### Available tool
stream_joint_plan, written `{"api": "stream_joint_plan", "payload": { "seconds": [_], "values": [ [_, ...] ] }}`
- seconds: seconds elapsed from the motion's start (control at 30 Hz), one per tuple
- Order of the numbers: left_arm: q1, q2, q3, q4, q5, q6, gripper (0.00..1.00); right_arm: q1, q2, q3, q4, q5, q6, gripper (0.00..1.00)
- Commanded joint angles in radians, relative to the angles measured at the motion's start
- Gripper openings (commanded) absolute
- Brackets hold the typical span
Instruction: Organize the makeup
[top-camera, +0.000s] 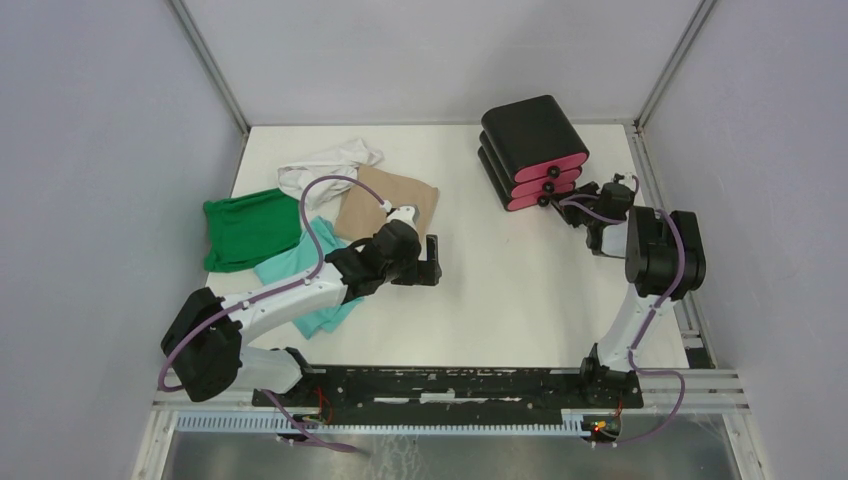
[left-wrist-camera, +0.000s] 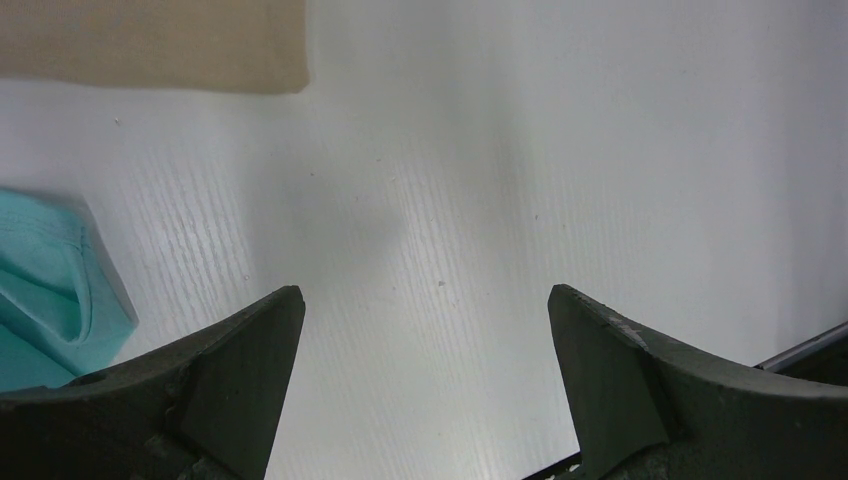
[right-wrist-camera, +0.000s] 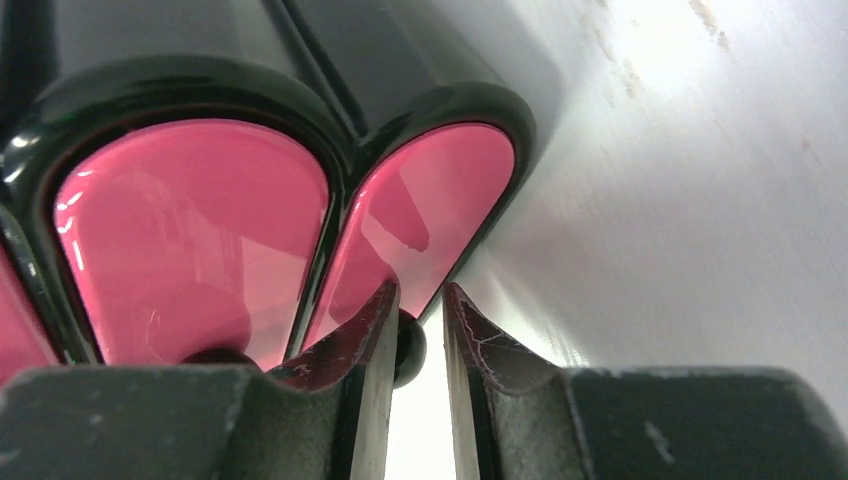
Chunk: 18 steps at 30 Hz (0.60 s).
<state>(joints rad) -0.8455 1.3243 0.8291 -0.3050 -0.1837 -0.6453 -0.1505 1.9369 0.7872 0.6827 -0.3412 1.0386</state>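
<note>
cloths (top-camera: 250, 230) 4 | black box (top-camera: 525, 125) 1 | pink drawers (top-camera: 550, 172) 3 | arms (top-camera: 300, 290) 2

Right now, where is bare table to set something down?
Bare: the table between the left pincer and the drawer box, plus its near middle strip. Crowded: cloths at left rear, right pincer at the box.

Glossy pink drawer fronts (right-wrist-camera: 190, 230) in a black box (right-wrist-camera: 150, 40) face the right end effector (right-wrist-camera: 420, 295); teal cloth (left-wrist-camera: 40, 290) left of the left end effector (left-wrist-camera: 425, 295), tan cloth (left-wrist-camera: 150, 40) ahead, white tabletop (left-wrist-camera: 500, 150).
</note>
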Motion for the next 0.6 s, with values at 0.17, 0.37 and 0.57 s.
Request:
{"api": "stream_joint_plan", "payload": {
  "seconds": [0.17, 0.37, 0.57],
  "values": [
    [0.006, -0.032, 0.022, 0.029, -0.017, 0.027, 0.99, -0.042, -0.173, -0.041, -0.100, -0.074, -0.127, 0.34],
    [0.007, -0.089, 0.021, 0.018, -0.017, 0.037, 0.99, -0.059, -0.507, -0.015, -0.681, 0.174, -0.408, 0.50],
    [0.011, -0.127, 0.096, -0.038, -0.030, 0.078, 0.99, -0.058, -0.813, 0.140, -1.102, 0.432, -0.574, 0.66]
  ]
}}
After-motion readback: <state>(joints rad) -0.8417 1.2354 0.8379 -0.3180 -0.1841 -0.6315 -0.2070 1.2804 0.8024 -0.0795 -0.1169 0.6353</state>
